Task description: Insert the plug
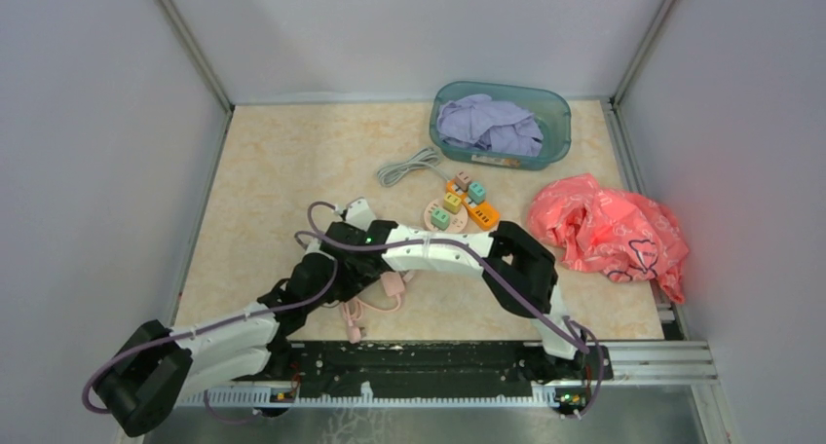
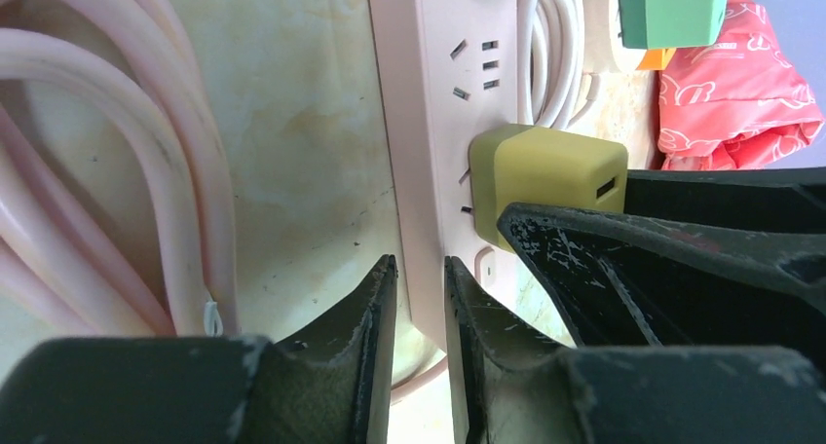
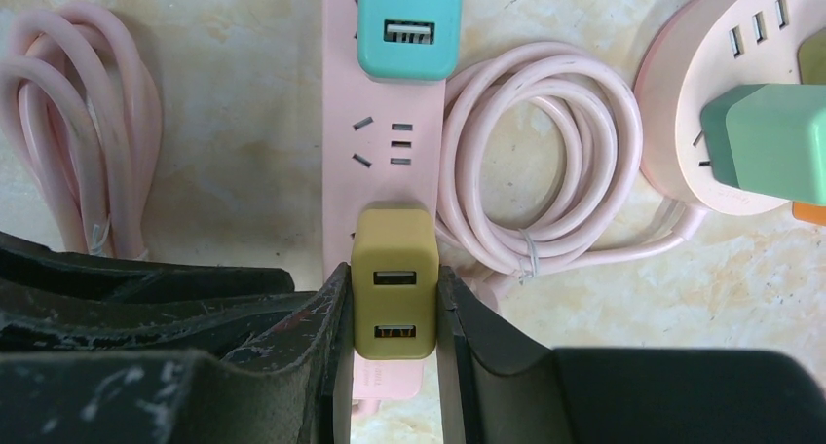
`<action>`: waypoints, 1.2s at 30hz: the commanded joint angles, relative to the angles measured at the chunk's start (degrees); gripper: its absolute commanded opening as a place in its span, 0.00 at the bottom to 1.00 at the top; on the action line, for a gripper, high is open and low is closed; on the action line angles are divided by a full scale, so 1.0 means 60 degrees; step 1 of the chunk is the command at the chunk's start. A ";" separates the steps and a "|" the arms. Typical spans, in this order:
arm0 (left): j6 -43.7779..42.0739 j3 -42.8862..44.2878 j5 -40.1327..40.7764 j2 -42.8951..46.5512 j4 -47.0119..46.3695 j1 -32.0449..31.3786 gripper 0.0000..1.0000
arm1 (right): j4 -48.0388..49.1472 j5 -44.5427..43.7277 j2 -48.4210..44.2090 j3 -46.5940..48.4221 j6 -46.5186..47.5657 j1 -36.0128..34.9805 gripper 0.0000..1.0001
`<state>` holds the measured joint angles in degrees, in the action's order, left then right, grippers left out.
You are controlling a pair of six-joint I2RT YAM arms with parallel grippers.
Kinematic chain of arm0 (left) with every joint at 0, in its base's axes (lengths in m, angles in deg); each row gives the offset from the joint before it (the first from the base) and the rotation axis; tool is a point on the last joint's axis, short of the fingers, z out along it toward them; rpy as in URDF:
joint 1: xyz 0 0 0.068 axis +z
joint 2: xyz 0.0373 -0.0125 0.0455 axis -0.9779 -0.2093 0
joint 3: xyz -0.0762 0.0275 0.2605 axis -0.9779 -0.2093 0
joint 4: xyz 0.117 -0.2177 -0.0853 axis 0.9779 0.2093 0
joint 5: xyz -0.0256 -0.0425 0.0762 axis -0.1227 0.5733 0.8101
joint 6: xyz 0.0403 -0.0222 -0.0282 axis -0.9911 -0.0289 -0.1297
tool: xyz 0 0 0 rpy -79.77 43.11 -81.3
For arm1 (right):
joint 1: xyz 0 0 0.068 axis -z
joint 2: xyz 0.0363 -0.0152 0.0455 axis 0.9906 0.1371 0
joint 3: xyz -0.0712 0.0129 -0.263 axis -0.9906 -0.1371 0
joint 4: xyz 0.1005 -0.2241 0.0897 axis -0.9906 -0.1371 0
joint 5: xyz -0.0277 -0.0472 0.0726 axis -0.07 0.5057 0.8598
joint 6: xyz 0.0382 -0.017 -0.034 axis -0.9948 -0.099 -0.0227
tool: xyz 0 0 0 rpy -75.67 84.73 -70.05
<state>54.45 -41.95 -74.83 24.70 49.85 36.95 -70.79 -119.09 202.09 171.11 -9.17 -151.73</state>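
Observation:
A pink power strip (image 3: 385, 142) lies on the table, mostly hidden under both wrists in the top view (image 1: 393, 286). My right gripper (image 3: 392, 280) is shut on an olive-yellow USB plug (image 3: 393, 244) and holds it against the strip's near socket. In the left wrist view the plug (image 2: 545, 171) sits against the strip face (image 2: 429, 103), with no prongs showing. My left gripper (image 2: 421, 303) is shut on the strip's edge. A teal plug (image 3: 409, 25) sits in the strip's far socket, and the middle socket is free.
The strip's coiled pink cables lie on both sides (image 3: 83, 123) (image 3: 545, 152). A round pink socket (image 3: 726, 64) holds a green plug (image 3: 769, 142). An orange strip (image 1: 474, 208), grey cable (image 1: 409, 166), teal bin of purple cloth (image 1: 502, 123) and red bag (image 1: 609, 230) lie beyond.

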 commanded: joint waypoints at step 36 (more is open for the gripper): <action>-0.4220 0.5110 0.3386 0.4641 0.7693 0.1350 1.00 | 0.3070 -0.0108 -1.0742 -0.6530 0.2769 0.5740 0.99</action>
<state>34.23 -18.11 -56.86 50.76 89.21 44.71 -54.92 -115.09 146.88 134.08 5.27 -117.89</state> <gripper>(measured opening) 0.998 0.987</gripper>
